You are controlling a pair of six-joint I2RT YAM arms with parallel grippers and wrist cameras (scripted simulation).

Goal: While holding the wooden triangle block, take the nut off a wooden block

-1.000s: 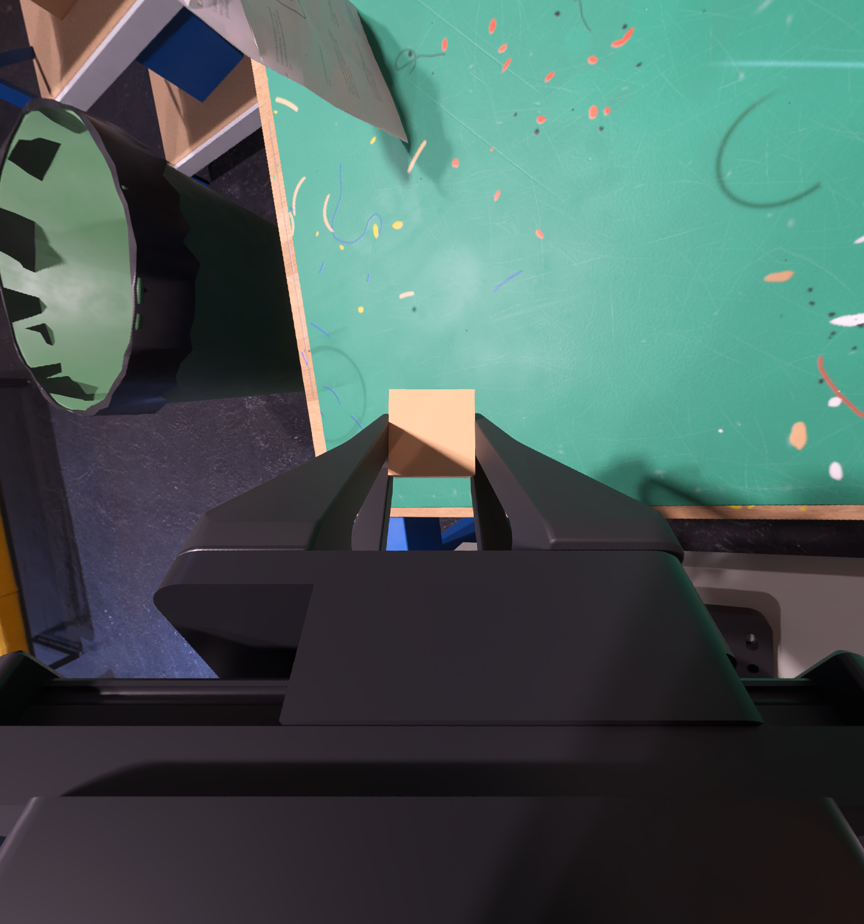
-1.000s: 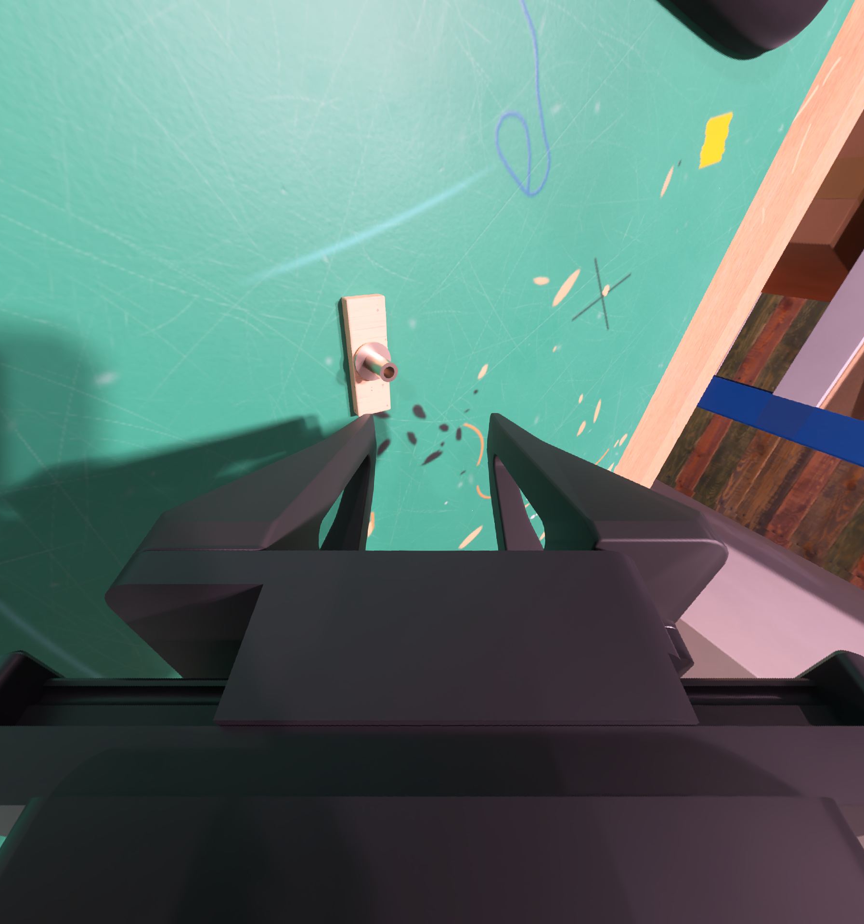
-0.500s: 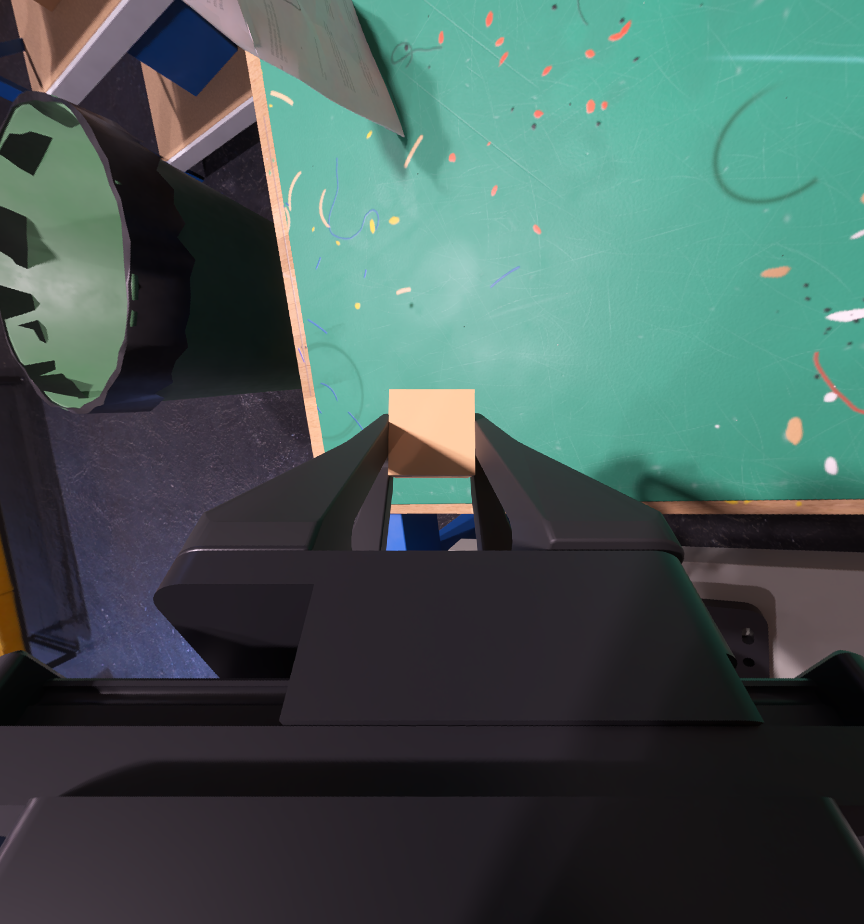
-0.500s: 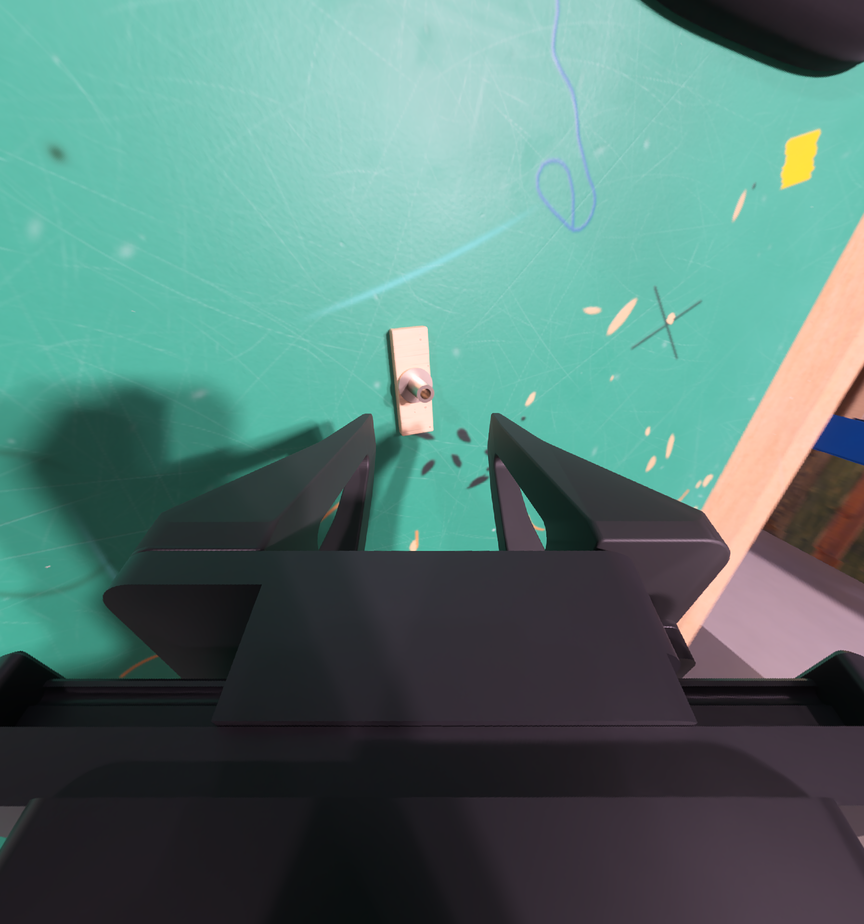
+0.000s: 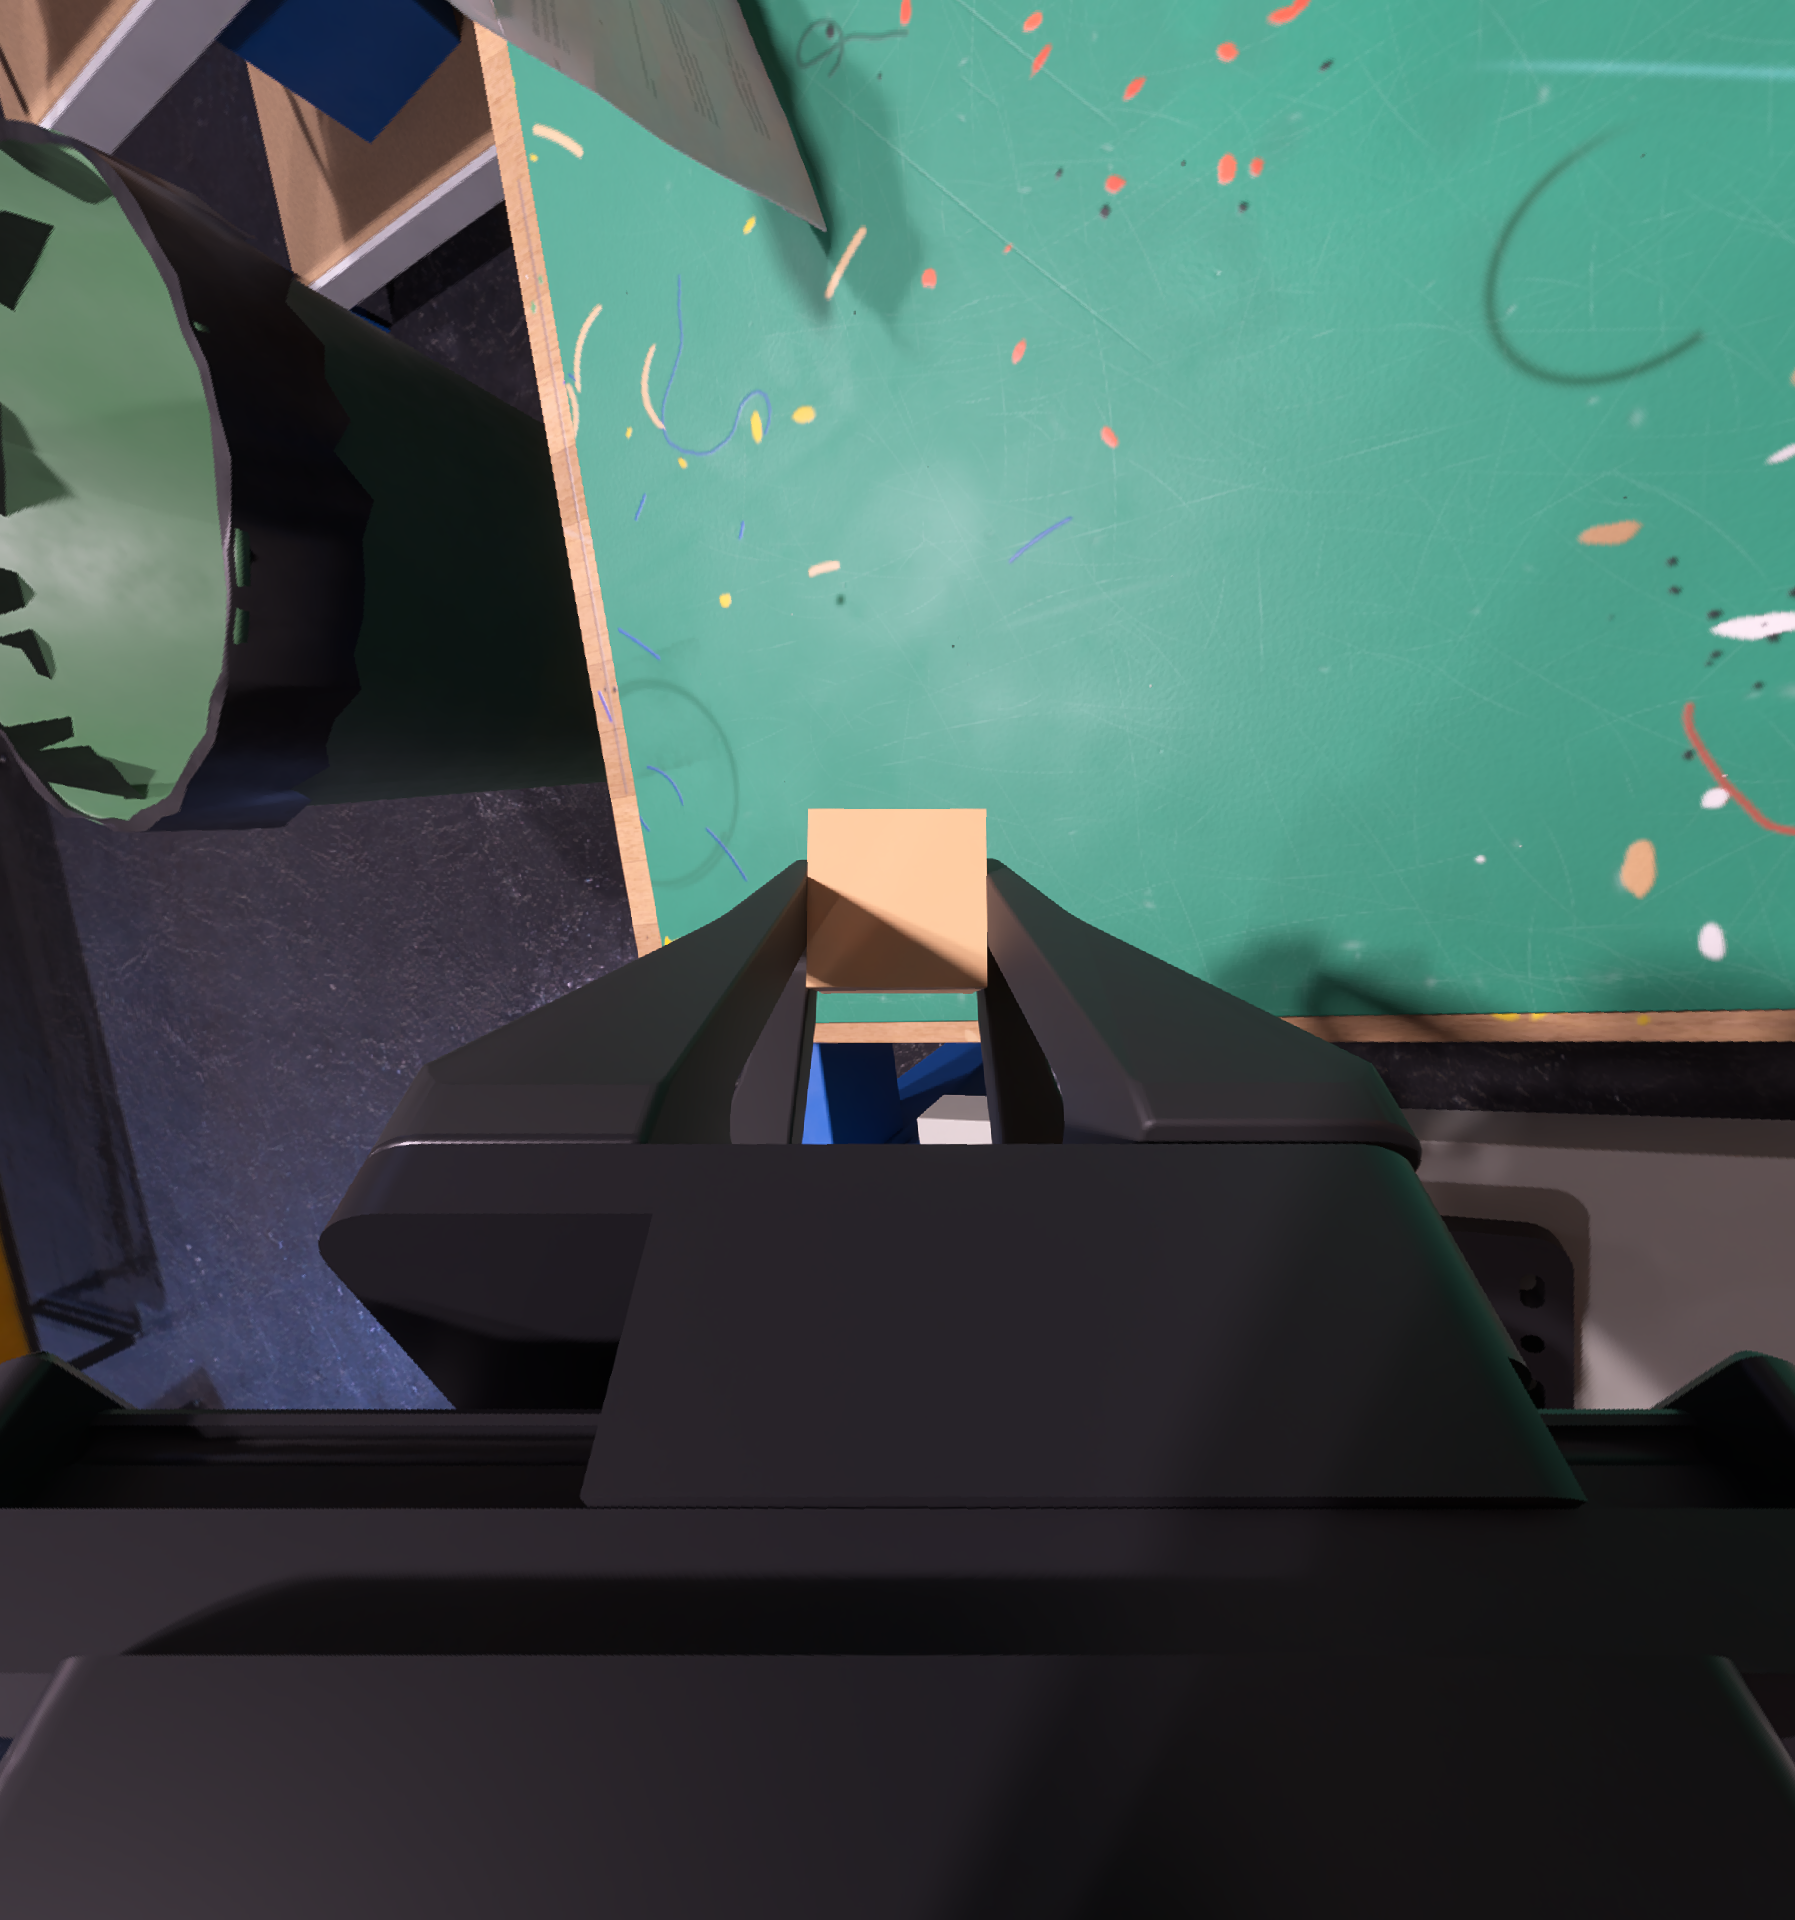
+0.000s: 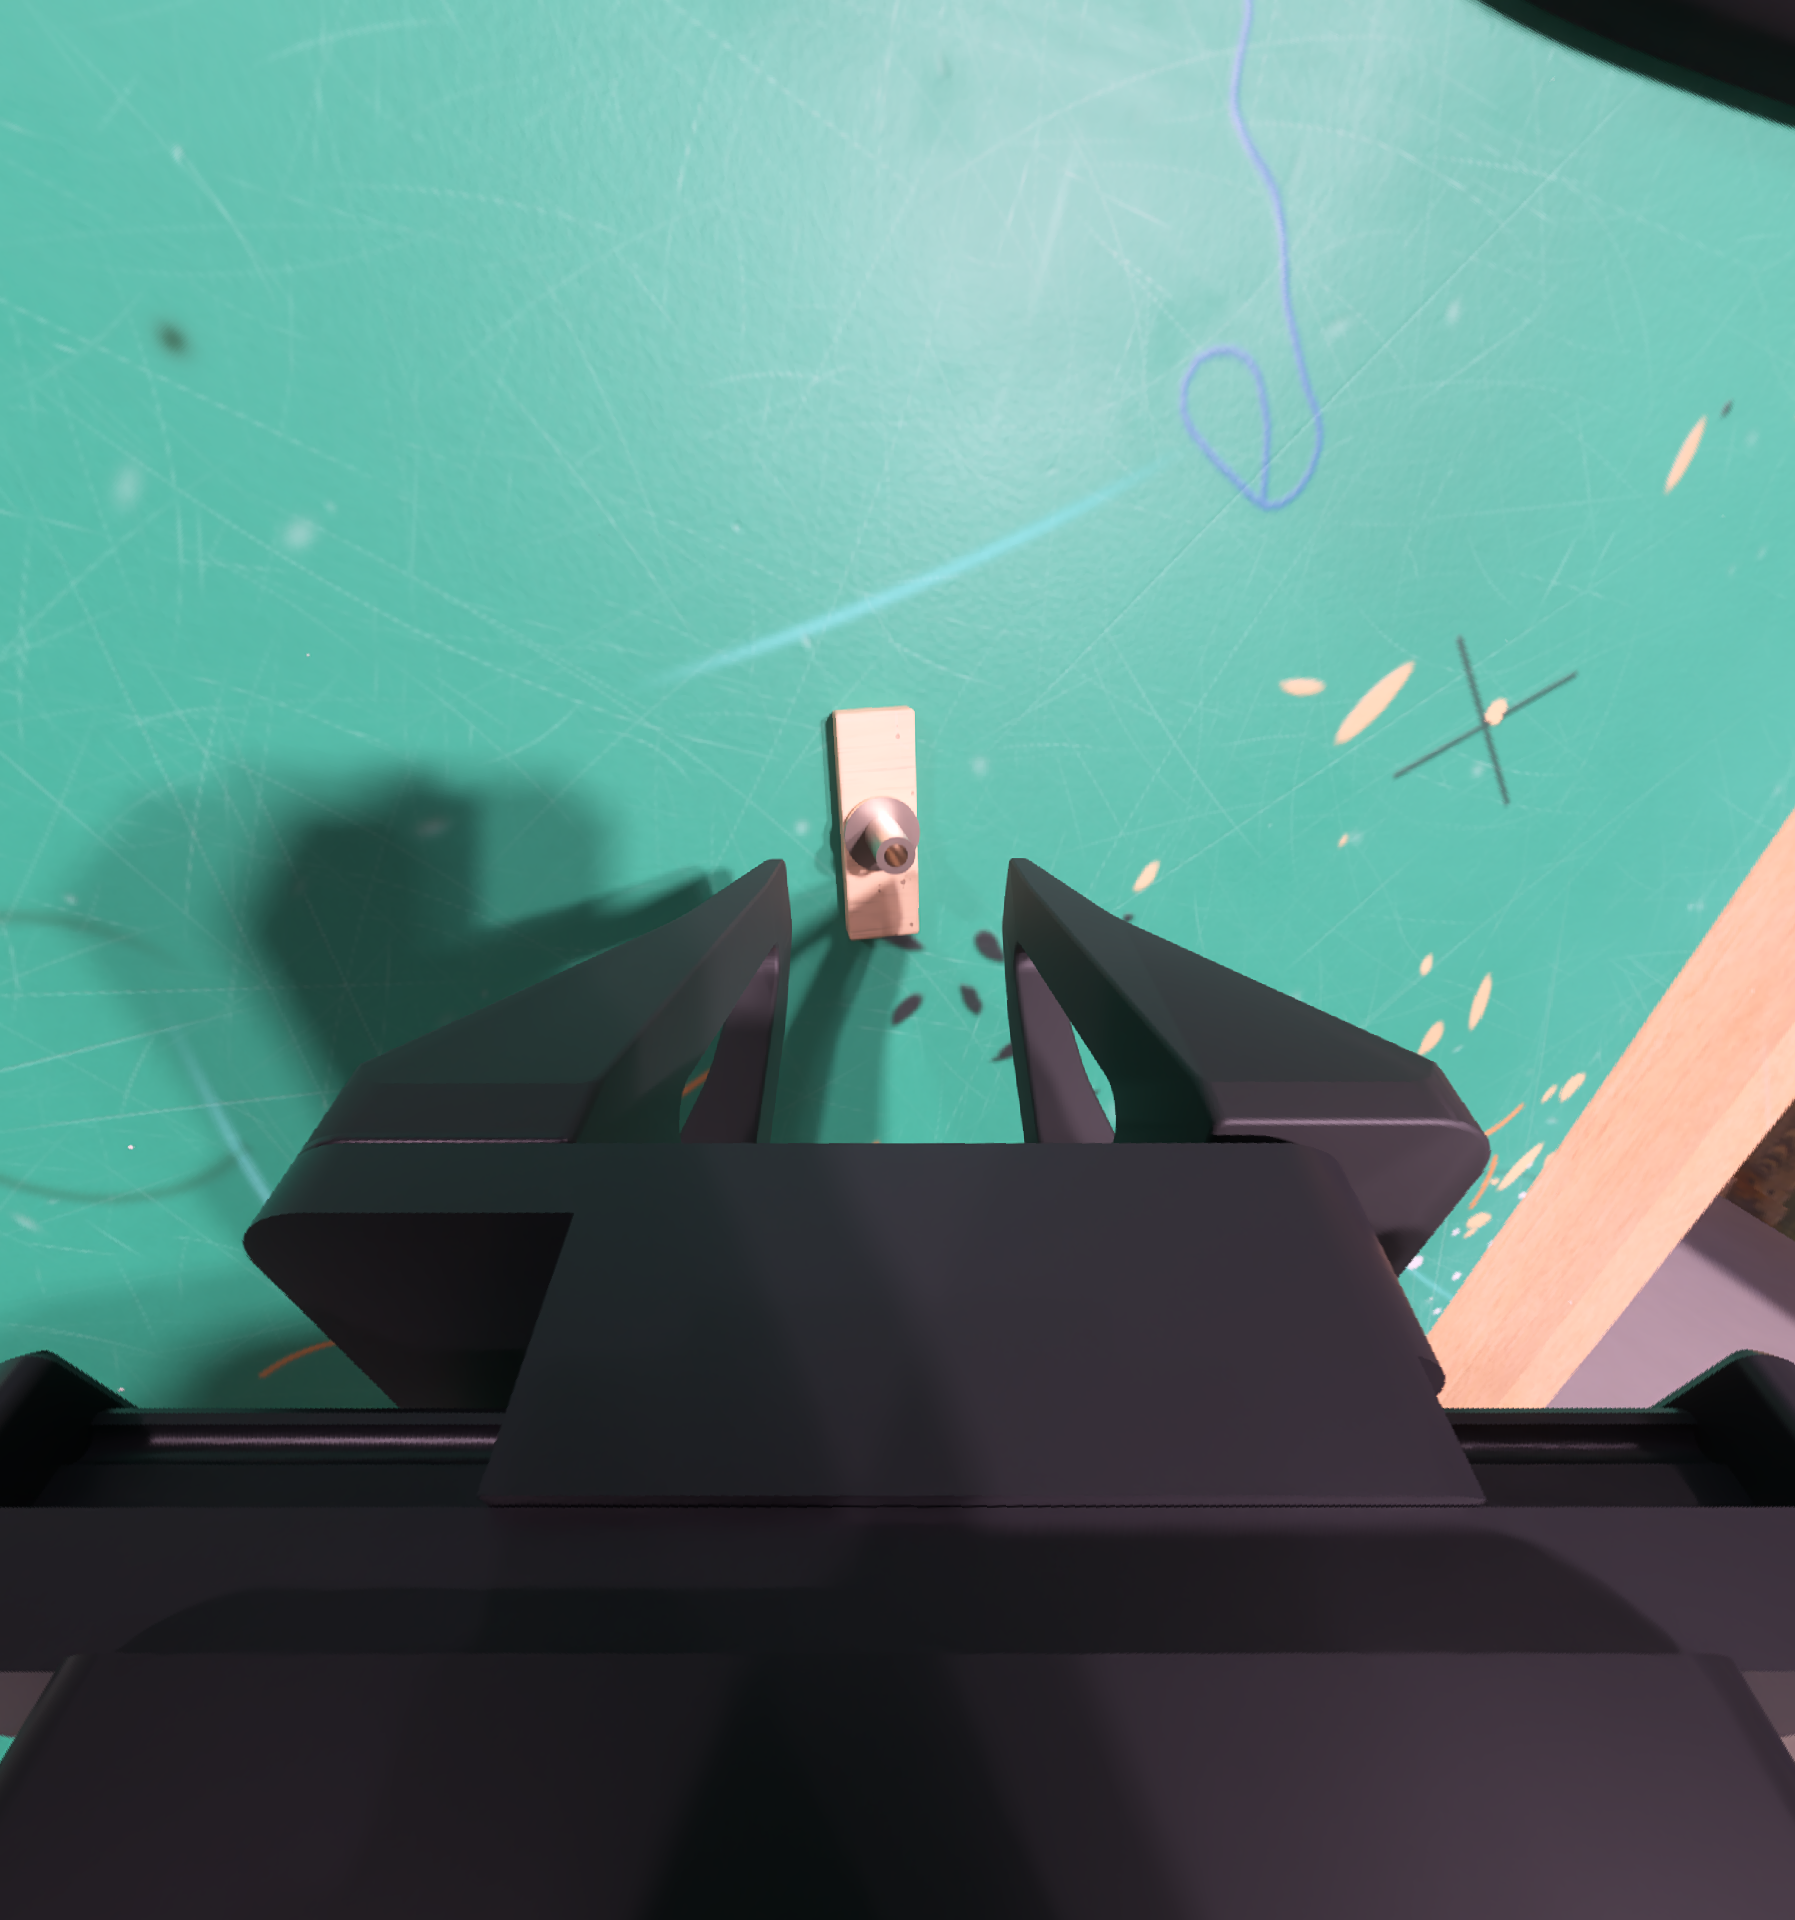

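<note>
On our left, the left gripper (image 5: 895,914) has its fingers (image 5: 758,966) clamped on the tan wooden triangle block (image 5: 895,883), held in the air above the near corner of the scratched green table (image 5: 1236,582); a dark bin with a pale green inside (image 5: 82,488) stands off the table's edge. So the holding half of the task looks done. On our right, the right gripper (image 6: 898,904) hovers with its fingers (image 6: 1054,966) apart and empty. Beyond their tips the small pale wooden block (image 6: 875,821) lies flat on the table, the grey metal nut (image 6: 880,833) sitting on its post. We judge the nut not yet removed: descent, grasp and pulling off remain.
</note>
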